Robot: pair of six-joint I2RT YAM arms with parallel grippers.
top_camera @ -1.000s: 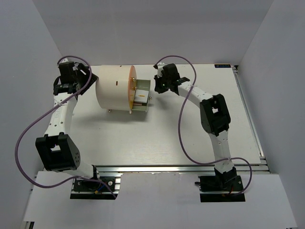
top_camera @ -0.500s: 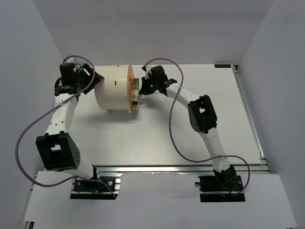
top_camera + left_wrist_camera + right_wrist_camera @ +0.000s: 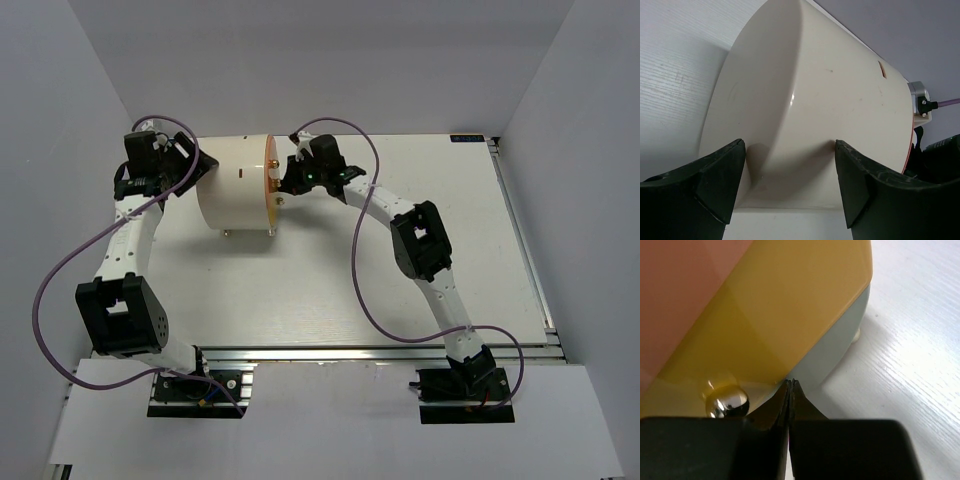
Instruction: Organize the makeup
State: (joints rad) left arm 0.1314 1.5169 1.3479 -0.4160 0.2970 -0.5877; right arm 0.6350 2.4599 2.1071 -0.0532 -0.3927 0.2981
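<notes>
Cream plastic cylinder [image 3: 235, 190] is lying sideways near the table's [image 3: 330, 270] far-left corner, axis running left-right. Left pincer [image 3: 789, 144] is gaping wide around its back end. Shut right pincer [image 3: 790, 385] is touching its orange front [image 3: 271, 185] beside a gold knob [image 3: 727, 401]. Makeup isn't showing, probably inside.

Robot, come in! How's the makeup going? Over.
Left gripper open, straddling back of cream cylinder. Right gripper shut, tips at orange front beside gold knob. No makeup visible.

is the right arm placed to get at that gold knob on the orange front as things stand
Probably yes: the right gripper sits shut just beside the gold knob on the orange front, with nothing between them. Its jaws would need to open first.
</notes>
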